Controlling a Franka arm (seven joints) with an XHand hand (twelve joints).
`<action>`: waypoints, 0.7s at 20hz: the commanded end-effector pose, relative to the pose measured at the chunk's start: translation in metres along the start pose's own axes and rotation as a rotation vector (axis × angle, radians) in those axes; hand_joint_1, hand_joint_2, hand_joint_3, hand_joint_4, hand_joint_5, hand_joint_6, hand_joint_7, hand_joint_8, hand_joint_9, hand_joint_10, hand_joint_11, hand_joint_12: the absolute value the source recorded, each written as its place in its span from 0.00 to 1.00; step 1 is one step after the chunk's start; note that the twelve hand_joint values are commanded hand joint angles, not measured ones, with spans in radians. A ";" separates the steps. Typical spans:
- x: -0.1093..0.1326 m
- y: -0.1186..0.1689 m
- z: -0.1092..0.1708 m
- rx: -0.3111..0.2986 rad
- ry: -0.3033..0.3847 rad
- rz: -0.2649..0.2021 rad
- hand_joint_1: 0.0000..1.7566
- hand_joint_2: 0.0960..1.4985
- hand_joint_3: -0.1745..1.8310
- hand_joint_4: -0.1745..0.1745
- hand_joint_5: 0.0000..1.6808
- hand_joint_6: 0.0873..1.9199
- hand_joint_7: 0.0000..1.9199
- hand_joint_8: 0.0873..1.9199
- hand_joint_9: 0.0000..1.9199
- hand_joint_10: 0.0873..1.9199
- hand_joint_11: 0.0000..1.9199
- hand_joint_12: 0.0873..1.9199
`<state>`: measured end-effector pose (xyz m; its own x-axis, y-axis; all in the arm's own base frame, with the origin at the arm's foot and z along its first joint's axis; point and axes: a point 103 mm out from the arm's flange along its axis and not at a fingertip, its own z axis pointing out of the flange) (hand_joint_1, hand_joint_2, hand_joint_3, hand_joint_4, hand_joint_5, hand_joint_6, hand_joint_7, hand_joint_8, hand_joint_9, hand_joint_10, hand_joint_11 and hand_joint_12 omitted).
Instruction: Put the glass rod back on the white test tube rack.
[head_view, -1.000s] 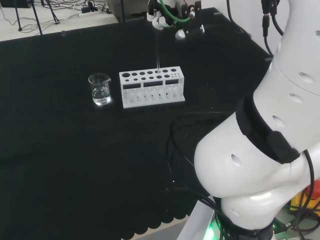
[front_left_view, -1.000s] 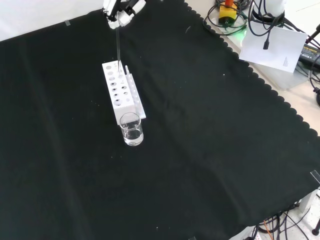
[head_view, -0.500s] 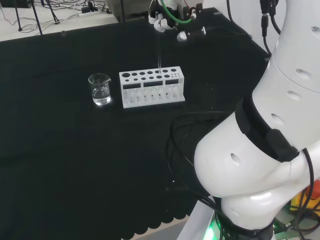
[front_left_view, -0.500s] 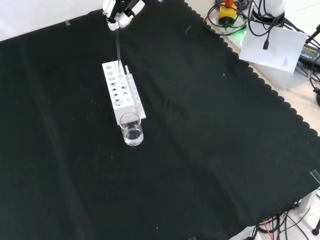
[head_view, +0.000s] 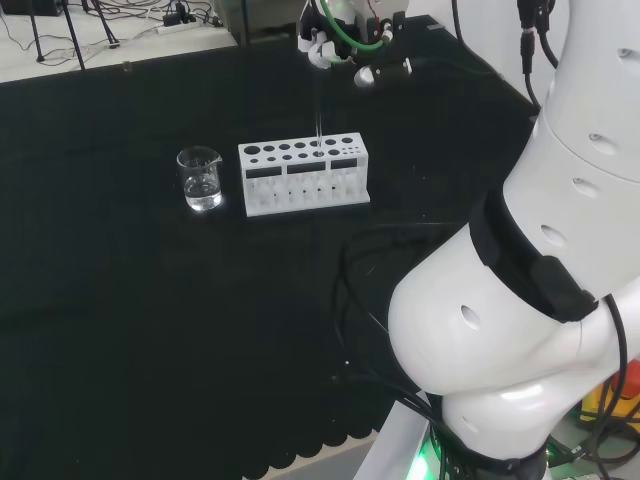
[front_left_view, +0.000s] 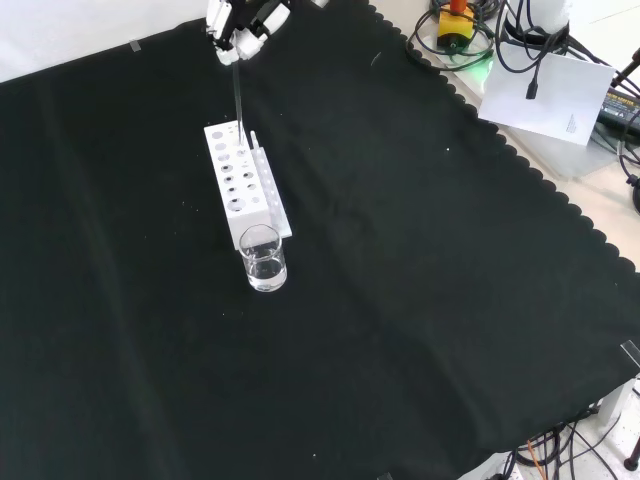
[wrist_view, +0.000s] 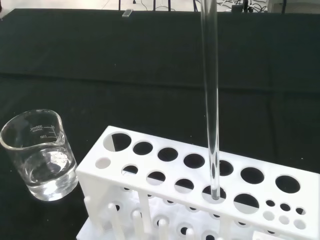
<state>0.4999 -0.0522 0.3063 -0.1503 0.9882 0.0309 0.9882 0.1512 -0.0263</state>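
Wrist view: we see the clear glass rod (wrist_view: 210, 100) held vertical by the pinching hand (front_left_view: 238, 30), its tip entering a hole of the white plastic test tube rack (wrist_view: 165, 172).

Bright, even overhead light on matte black cloth (front_left_view: 400, 300); faint glints on the beaker (wrist_view: 39, 155); soft shadows.

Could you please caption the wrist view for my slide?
Glass rod standing upright with its tip in a hole of the white test tube rack, beside a beaker.

The clear glass rod (wrist_view: 210, 100) hangs upright below the hand (front_left_view: 240, 22), its lower tip in a hole of the white test tube rack (wrist_view: 200, 190) directly beneath.
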 end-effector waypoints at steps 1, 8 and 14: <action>0.002 0.004 0.003 0.005 0.006 -0.010 0.79 0.74 0.09 0.00 0.52 0.37 0.44 0.64 0.53 0.65 0.81 0.32; -0.005 0.011 0.004 0.010 0.005 -0.001 0.79 0.74 0.09 0.00 0.52 0.37 0.44 0.64 0.53 0.65 0.81 0.32; -0.015 0.012 0.019 0.032 0.011 0.008 0.79 0.74 0.09 0.00 0.52 0.37 0.44 0.63 0.53 0.65 0.81 0.32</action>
<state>0.5119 -0.0575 0.2954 -0.1499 0.9880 0.0375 0.9874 0.1516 -0.0461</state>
